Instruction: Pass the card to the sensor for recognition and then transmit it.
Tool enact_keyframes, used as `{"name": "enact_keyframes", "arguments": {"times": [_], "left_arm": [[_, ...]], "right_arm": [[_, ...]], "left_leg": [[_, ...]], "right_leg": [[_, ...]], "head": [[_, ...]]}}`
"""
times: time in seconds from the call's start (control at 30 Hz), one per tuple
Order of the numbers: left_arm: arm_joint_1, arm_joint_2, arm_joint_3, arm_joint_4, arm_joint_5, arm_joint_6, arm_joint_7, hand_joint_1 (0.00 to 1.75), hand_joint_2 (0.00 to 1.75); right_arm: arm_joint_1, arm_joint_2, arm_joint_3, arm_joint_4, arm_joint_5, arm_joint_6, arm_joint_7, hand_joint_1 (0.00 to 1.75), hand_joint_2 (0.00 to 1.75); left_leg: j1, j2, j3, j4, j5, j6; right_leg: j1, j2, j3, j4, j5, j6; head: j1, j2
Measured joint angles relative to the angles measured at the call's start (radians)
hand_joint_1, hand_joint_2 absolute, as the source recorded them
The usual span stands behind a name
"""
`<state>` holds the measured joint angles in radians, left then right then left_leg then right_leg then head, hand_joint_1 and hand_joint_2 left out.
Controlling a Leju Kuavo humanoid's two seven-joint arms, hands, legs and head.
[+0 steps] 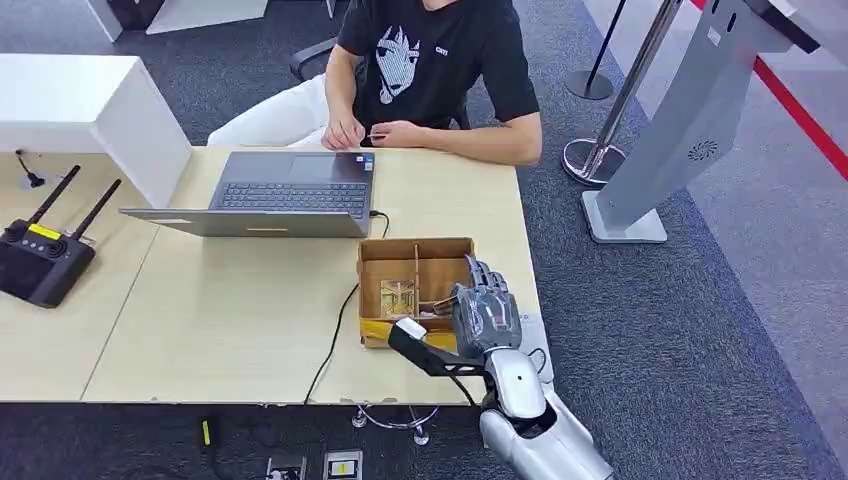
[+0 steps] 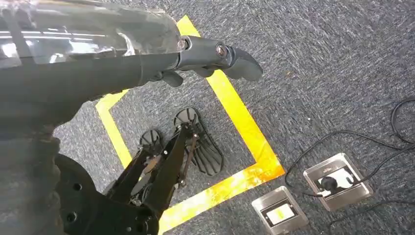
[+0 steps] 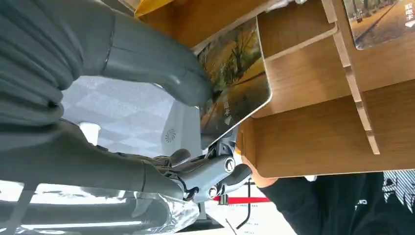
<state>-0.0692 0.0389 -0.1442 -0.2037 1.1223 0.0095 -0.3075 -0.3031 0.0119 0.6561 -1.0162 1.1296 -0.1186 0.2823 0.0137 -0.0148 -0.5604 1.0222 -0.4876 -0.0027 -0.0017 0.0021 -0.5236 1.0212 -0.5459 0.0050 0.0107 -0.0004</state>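
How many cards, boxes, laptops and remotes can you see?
cards: 2, the pinched card in the right hand and a second card
wooden box: 1
laptop: 1
black remote: 1
total: 5

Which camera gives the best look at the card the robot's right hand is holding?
The right wrist view: the card shows close up, printed face visible, pinched by the right hand. In the head view it's a thin sliver over the inside of the wooden box. The left wrist view looks at the floor.

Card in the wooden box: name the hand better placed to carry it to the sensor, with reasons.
Right. The right hand already pinches the card at the wooden box, thumb on its face. The left hand hangs over the floor, holding nothing.
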Motion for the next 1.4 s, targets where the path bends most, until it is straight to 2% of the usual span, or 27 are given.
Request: {"name": "enact_keyframes", "arguments": {"times": [0.23,0.57,0.73,0.97,1.17,1.4], "left_arm": [[0.000,0.000,0.005,0.000,-0.006,0.004,0.000,0.00,1.75],[0.000,0.000,0.006,0.000,-0.020,-0.001,-0.003,0.00,1.75],[0.001,0.000,0.006,0.000,-0.043,-0.012,-0.010,0.00,1.75],[0.003,0.000,0.006,0.000,-0.069,-0.029,-0.012,0.00,1.75],[-0.001,-0.001,0.005,0.000,-0.108,-0.040,-0.012,0.00,1.75],[-0.031,-0.001,0.000,-0.002,-0.145,-0.026,0.015,0.00,1.75]], "right_arm": [[0.002,-0.003,0.002,-0.036,0.002,0.018,0.002,1.75,1.75],[0.003,-0.023,0.014,-0.190,0.038,0.042,0.015,1.75,1.75],[-0.013,-0.051,0.013,-0.339,0.072,0.076,0.045,1.75,1.75],[-0.037,-0.077,-0.003,-0.476,0.077,0.110,0.062,1.75,1.75],[-0.078,-0.085,-0.021,-0.497,0.044,0.142,0.092,1.75,1.75],[-0.132,-0.106,-0.061,-0.499,0.015,0.170,0.153,1.75,1.75]], "left_leg": [[0.000,0.000,0.000,0.000,0.000,0.000],[0.000,0.000,0.000,0.000,0.000,0.000],[0.000,0.000,0.000,0.000,0.000,0.000],[0.000,0.000,0.000,0.000,0.000,0.000],[0.000,0.001,0.001,0.000,0.000,0.000],[0.000,0.001,0.001,0.000,0.001,0.000]], "right_leg": [[0.000,0.000,0.000,0.000,0.000,0.000],[0.000,0.000,0.000,0.000,0.000,0.000],[0.000,0.000,0.000,0.000,0.000,0.000],[0.000,0.000,0.000,0.000,0.000,0.000],[0.000,0.000,0.000,0.000,0.000,0.000],[0.000,0.000,0.000,0.000,0.002,0.000]], "head": [[0.000,0.000],[0.000,0.000],[0.000,0.000],[0.000,0.000],[0.000,0.000],[0.000,0.000]]}}
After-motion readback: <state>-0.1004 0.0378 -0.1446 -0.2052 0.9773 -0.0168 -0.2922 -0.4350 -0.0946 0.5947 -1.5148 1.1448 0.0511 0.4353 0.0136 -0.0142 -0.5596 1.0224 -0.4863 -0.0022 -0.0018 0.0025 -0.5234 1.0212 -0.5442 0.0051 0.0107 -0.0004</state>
